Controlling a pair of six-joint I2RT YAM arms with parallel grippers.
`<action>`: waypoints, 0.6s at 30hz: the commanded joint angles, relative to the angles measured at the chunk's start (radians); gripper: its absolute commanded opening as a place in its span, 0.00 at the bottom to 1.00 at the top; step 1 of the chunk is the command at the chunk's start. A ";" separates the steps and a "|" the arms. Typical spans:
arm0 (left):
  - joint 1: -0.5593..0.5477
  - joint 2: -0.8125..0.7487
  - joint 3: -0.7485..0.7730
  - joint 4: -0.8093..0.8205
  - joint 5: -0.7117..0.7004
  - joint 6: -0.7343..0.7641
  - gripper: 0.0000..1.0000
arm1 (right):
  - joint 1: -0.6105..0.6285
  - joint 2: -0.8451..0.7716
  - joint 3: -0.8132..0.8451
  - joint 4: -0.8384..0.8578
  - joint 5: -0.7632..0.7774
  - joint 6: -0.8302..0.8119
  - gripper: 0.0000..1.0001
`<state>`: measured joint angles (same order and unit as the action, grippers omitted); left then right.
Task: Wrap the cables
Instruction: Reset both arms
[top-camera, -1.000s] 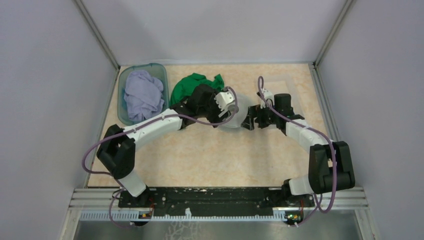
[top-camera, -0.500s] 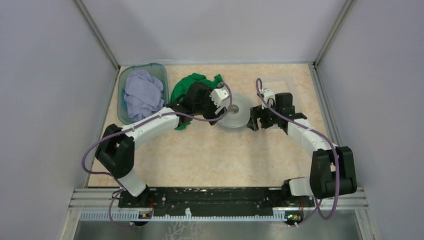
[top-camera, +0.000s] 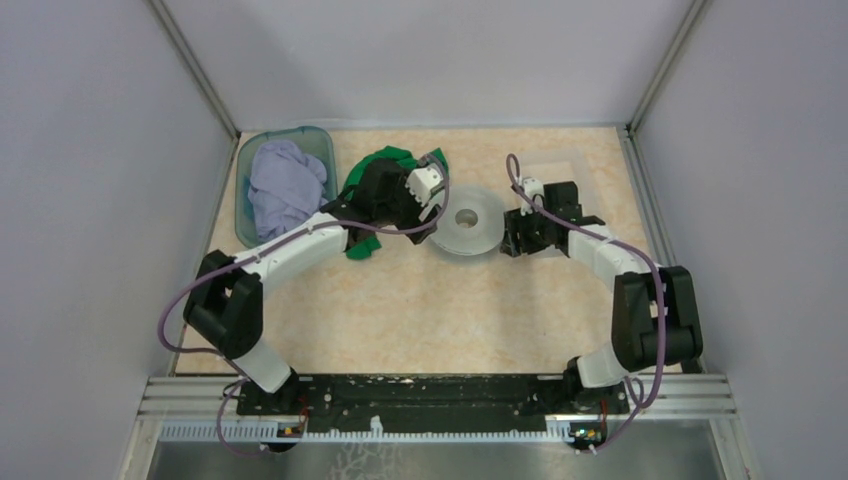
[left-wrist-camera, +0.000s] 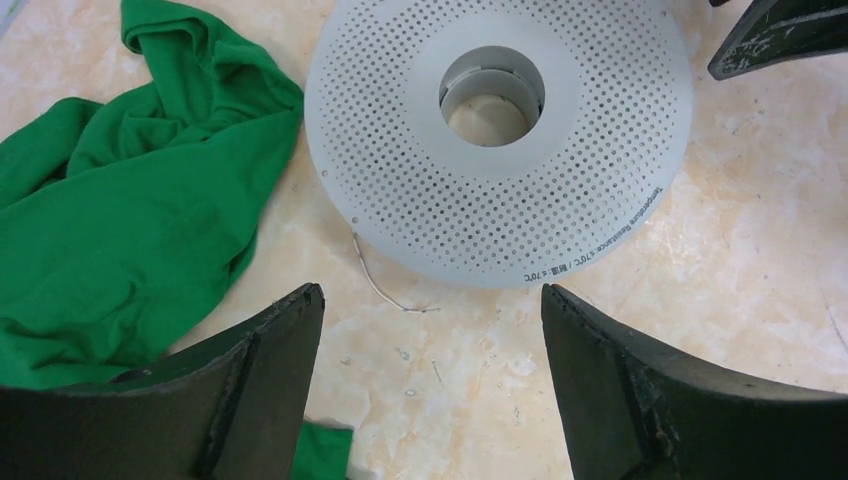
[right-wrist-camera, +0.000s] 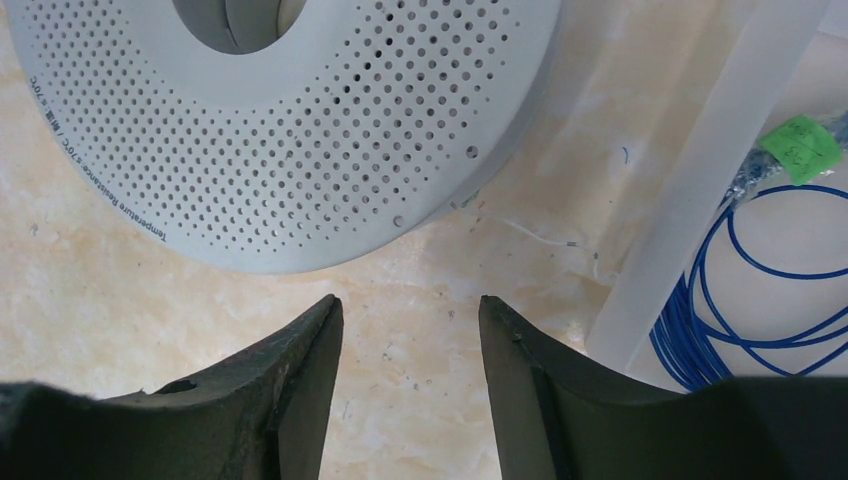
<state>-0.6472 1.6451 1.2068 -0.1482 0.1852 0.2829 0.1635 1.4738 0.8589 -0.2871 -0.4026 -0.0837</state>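
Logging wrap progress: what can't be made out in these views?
Blue cable: right wrist view, cut off by the frame edge; top view, not discernible.
Whitish wire: both wrist views, one end vanishes under the spool rim; top view, too thin.
Any wire wound on the spool: every view, its top flange covers the winding space.

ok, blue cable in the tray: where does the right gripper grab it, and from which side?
Probably the dense bunch of loops on the blue cable, where strands lie together, not the green tag. Come from above: the loops lie flat and the tray wall stands between them and the right gripper, so a sideways approach looks blocked.
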 joint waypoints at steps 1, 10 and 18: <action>0.055 -0.069 -0.027 0.071 -0.004 -0.068 0.85 | 0.005 -0.029 0.047 0.034 0.046 -0.026 0.55; 0.257 -0.176 -0.049 0.147 -0.117 -0.189 0.87 | 0.004 -0.194 0.199 0.001 0.213 -0.070 0.83; 0.435 -0.281 -0.062 0.203 -0.207 -0.251 1.00 | 0.005 -0.213 0.335 0.014 0.427 -0.062 0.99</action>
<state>-0.2714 1.4200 1.1614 -0.0139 0.0376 0.0799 0.1635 1.2896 1.1477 -0.3058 -0.1024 -0.1402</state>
